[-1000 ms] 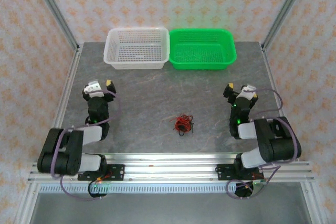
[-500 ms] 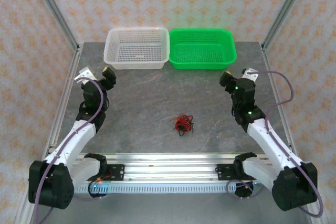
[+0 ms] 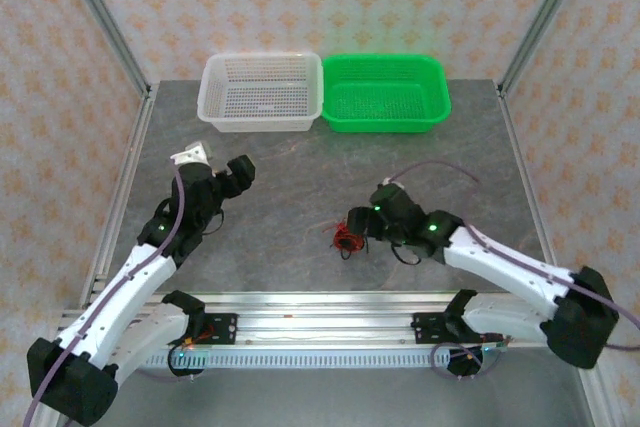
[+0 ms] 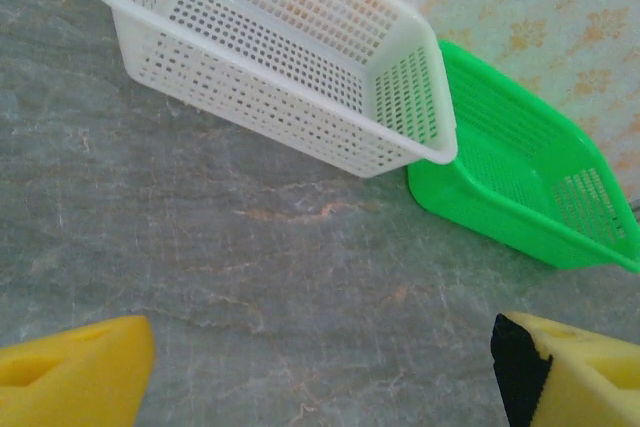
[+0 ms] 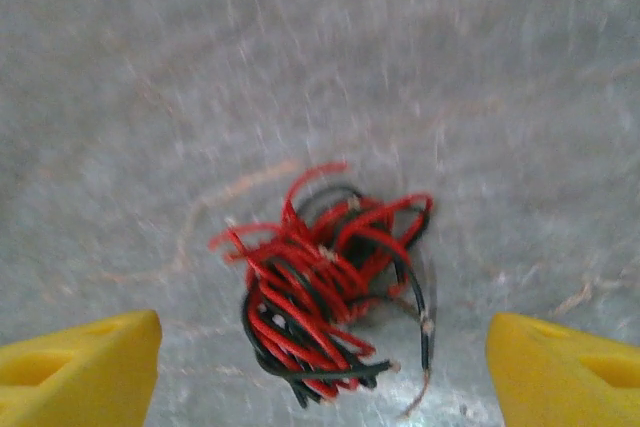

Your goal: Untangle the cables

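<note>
- Both arms reach farther in over the surface [image 3: 300, 172] than a moment ago. The right arm has swung in toward the middle, and the left arm has swung in a little too.
- The right pincer [image 3: 358, 223] is now just beside the cables [image 3: 349, 238]. Before, it was far off to the right.
- The cables are a small knot of thin red and black strands. They lie on the surface near the front middle, in the same spot as before.
- In the right wrist view, the knot lies between the two yellow fingers [image 5: 75, 367]. It does not touch either one.
- The right pincer's fingers are wide apart and hold nothing.
- The left pincer [image 3: 220, 172] is well apart from the cables, off to their left.
- Its fingers are wide apart too, and it holds nothing.
- In the left wrist view, this pincer points toward the white basket [image 4: 290, 117] and the green basket [image 4: 520, 217].
- These two sit side by side at the far edge of the surface.
</note>
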Robot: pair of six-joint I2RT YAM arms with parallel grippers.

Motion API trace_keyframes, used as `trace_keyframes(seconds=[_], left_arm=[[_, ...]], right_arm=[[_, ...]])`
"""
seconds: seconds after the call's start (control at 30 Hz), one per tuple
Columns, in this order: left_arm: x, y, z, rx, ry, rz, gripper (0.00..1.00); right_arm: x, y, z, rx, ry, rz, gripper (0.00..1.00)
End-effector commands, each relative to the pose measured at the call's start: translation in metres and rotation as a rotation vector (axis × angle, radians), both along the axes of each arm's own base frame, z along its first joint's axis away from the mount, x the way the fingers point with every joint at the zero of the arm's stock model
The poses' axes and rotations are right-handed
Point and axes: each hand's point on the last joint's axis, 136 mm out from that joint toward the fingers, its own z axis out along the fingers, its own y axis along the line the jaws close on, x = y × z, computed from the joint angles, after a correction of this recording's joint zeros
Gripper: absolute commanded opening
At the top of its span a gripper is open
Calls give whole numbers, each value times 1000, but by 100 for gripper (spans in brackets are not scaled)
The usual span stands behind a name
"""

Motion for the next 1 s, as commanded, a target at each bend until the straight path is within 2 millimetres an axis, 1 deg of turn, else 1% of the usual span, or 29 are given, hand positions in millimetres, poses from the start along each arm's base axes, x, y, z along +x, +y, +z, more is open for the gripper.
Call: trace_keyframes(seconds=[0.0, 0.03, 0.07, 0.13, 0.23, 0.3, 0.4, 0.57, 0.63, 0.73, 0.8, 0.87, 0.97], left_arm=[[-13, -2, -15, -12, 70, -19, 89], [-14, -3, -14, -12, 70, -24, 89], [-14, -4, -13, -14, 70, -29, 89], [-13, -5, -13, -13, 74, -34, 89], [-10, -9, -15, -13, 79, -44, 89], [-9, -13, -16, -22, 81, -59, 89], [-8, -20, -15, -33, 79, -84, 89], [-9, -29, -15, -41, 74, -108, 89], [-10, -32, -16, -45, 76, -119, 89], [-11, -37, -17, -50, 74, -138, 89], [-12, -39, -16, -53, 73, -147, 89], [-12, -43, -16, -58, 69, -164, 89], [-14, -51, -14, -66, 61, -196, 89]], right_arm=[[-10, 5, -8, -58, 59, -8, 84], [-13, 6, -10, -64, 64, -2, 84], [-15, 7, -18, -85, 81, 1, 84], [-17, 10, -24, -88, 85, 7, 84], [-13, 14, -29, -71, 70, 1, 81], [-9, 21, -31, -47, 56, 12, 79], [-5, 32, -36, -21, 40, 40, 75], [1, 40, -47, -24, 12, 73, 62], [2, 42, -51, -28, 8, 90, 55], [2, 47, -53, -20, -5, 126, 39], [2, 49, -53, -11, -14, 147, 24], [2, 50, -53, 7, -22, 170, 7], [6, 51, -43, 67, -34, 197, 0]])
